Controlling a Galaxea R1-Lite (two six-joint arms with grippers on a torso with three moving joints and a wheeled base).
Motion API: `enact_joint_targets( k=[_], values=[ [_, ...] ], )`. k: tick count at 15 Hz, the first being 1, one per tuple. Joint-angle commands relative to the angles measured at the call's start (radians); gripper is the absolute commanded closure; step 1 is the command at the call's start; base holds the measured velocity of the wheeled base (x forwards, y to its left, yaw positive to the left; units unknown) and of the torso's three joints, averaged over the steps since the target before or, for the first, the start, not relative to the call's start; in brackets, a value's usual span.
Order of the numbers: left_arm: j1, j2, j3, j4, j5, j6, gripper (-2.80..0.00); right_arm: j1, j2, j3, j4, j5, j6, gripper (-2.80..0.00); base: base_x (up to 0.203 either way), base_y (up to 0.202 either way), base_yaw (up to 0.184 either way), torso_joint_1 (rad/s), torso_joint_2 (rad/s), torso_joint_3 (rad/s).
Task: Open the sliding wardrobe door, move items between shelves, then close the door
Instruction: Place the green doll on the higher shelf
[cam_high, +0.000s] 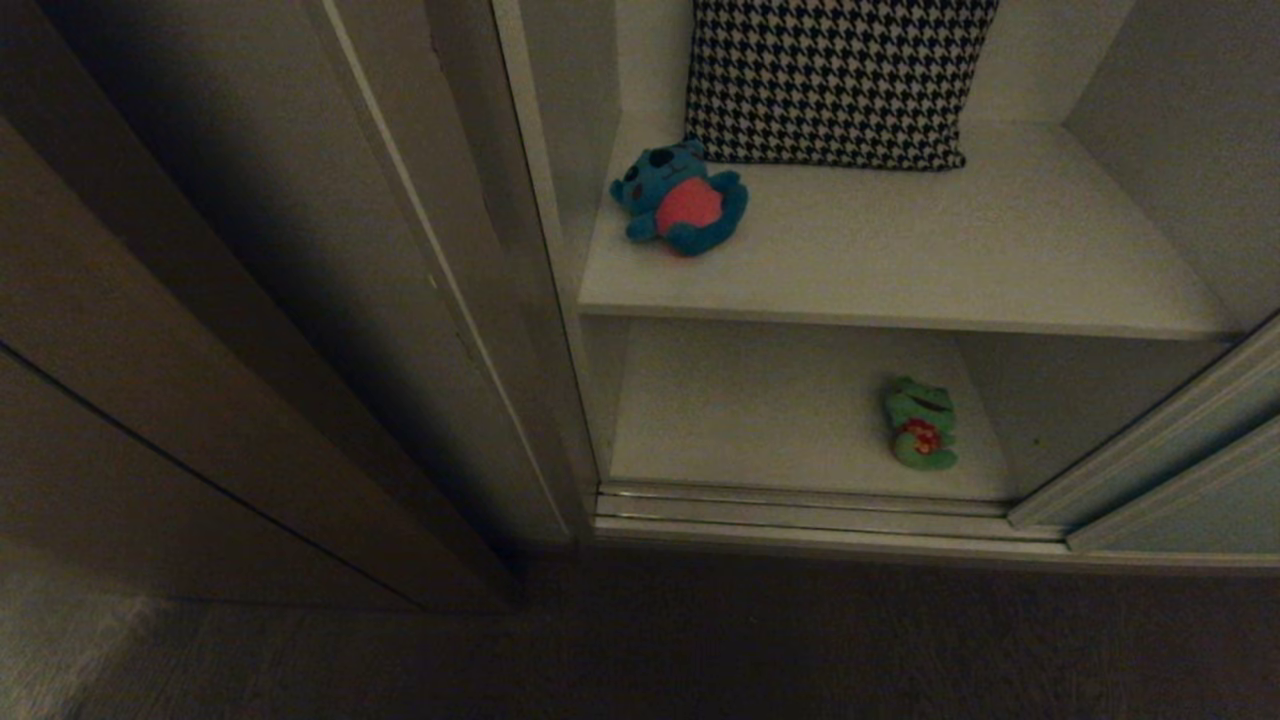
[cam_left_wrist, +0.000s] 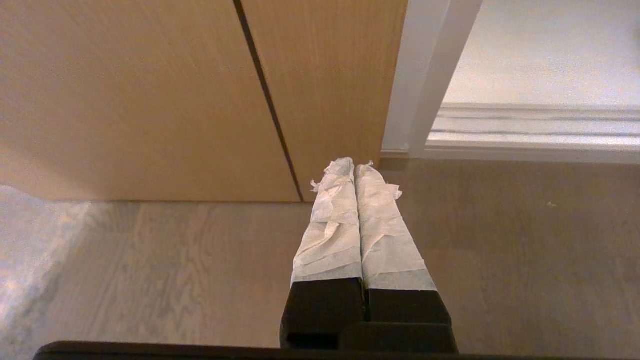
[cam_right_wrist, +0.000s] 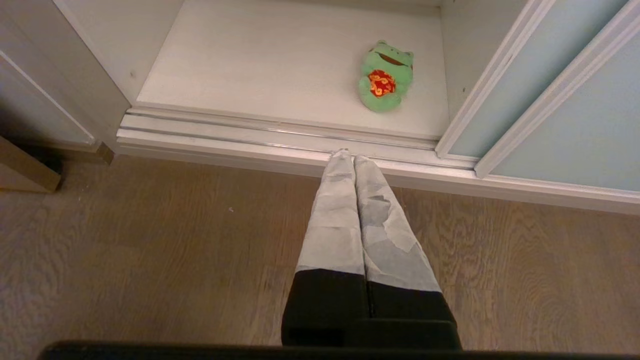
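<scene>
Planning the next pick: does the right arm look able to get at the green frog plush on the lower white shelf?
Probably yes: the green frog plush lies in the open bay beside the slid-aside pale door, nothing before it; the shut right end effector points over the sill.

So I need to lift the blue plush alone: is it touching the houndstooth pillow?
Cannot tell. In the head view the blue plush lies right at the pillow's lower corner, its head overlapping that edge, with no clear gap or contact showing.
</scene>
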Motion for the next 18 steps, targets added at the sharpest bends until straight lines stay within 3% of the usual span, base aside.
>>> enact_joint_targets(
  k=[1,5,18],
  values=[
    [0.000,0.003,0.000,-0.002,0.000,-0.007,0.00,0.000,0.000,0.002,-0.001,0.000,0.000,0.00,0.000,0.000,0.000,0.000,0.00,0.000],
    [0.000,0.003,0.000,-0.003,0.002,-0.023,0.00,0.000,0.000,0.002,-0.001,-0.002,0.000,0.00,0.000,0.000,0.000,0.003,0.00,-0.058],
    [0.000,0.003,0.000,-0.003,0.002,-0.022,0.00,0.000,0.000,0.002,-0.001,0.000,0.000,0.00,0.000,0.000,0.000,0.002,0.00,-0.191]
  ],
)
